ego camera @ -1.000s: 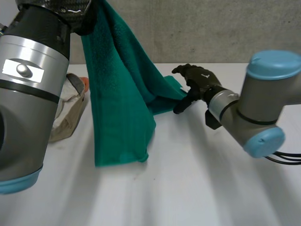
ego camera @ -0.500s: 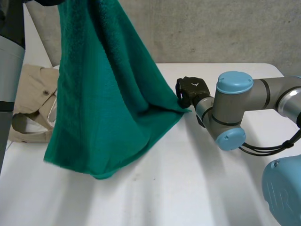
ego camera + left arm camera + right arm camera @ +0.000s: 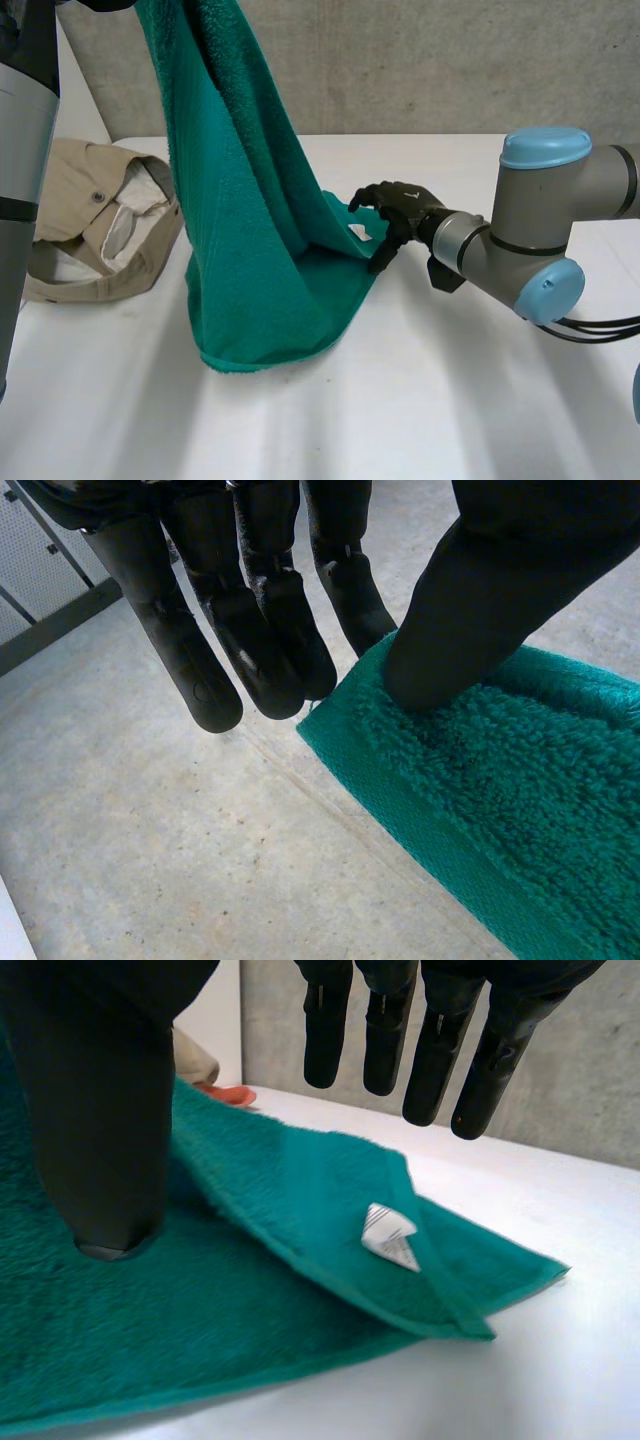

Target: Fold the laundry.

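White table (image 3: 420, 400): green towel (image 3: 270, 290), beige garment (image 3: 90, 230)

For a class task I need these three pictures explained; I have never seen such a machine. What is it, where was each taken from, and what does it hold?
It is a robot with two arms, each ending in a black hand. The wide picture looks down on a white table from between the arms; the other two come from cameras on the wrists, looking along each palm. The left hand pinches a green towel's edge between thumb and fingers, holding it high so its lower end rests on the table. The right hand is open at the towel's lower corner, beside a white label. A beige garment lies nearby.
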